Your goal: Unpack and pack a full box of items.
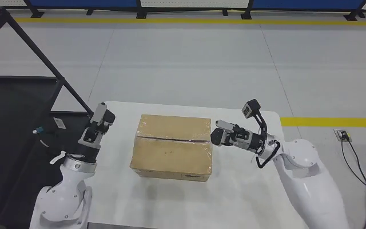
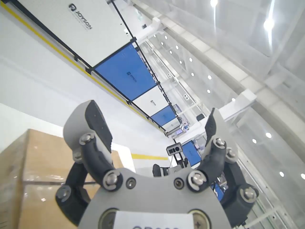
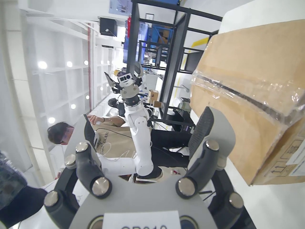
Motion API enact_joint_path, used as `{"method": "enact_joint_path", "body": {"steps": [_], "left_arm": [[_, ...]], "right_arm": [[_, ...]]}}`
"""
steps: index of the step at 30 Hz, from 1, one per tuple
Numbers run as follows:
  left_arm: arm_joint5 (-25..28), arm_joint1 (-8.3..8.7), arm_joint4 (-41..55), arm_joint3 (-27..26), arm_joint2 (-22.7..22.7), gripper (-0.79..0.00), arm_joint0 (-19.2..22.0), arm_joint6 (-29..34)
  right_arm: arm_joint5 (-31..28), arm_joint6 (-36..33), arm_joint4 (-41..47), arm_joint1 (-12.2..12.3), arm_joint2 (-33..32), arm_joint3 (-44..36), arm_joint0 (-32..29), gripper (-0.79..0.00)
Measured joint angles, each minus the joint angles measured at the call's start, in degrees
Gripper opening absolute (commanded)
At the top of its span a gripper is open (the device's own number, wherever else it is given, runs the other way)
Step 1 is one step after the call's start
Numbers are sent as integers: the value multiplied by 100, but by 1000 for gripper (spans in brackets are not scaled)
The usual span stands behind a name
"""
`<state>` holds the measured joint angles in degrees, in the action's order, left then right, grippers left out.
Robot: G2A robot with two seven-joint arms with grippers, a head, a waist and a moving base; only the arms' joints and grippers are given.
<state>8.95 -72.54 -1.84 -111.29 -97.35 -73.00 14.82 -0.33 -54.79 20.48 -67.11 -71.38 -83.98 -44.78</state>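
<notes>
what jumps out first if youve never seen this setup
A taped-shut cardboard box sits in the middle of the white table. The right gripper hangs open just off the box's right end, while the left gripper is open near the table's left edge, apart from the box.

A brown cardboard box sits flat on the white counter, about midway between its left and right edges and nearer the far edge. Its top flaps are closed, sealed by clear tape along the middle seam. One side bears a white label.
</notes>
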Motion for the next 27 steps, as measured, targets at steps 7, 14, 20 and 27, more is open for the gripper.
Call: {"method": "enact_joint_path", "body": {"steps": [7,14,20,27], "left_arm": [[166,47,59,464,-450,0,-438,132],[214,65,197,689,-482,0,-447,163],[239,75,175,717,-430,0,-429,133],[267,96,241,750,-471,0,-416,152]], "right_arm": [[439,362,-342,-209,911,916,841,0],[562,305,-448,-324,1318,1476,1179,0],[480,314,-357,-368,1386,1716,1212,0],[301,390,-229,-461,1563,1854,1242,0]]}}
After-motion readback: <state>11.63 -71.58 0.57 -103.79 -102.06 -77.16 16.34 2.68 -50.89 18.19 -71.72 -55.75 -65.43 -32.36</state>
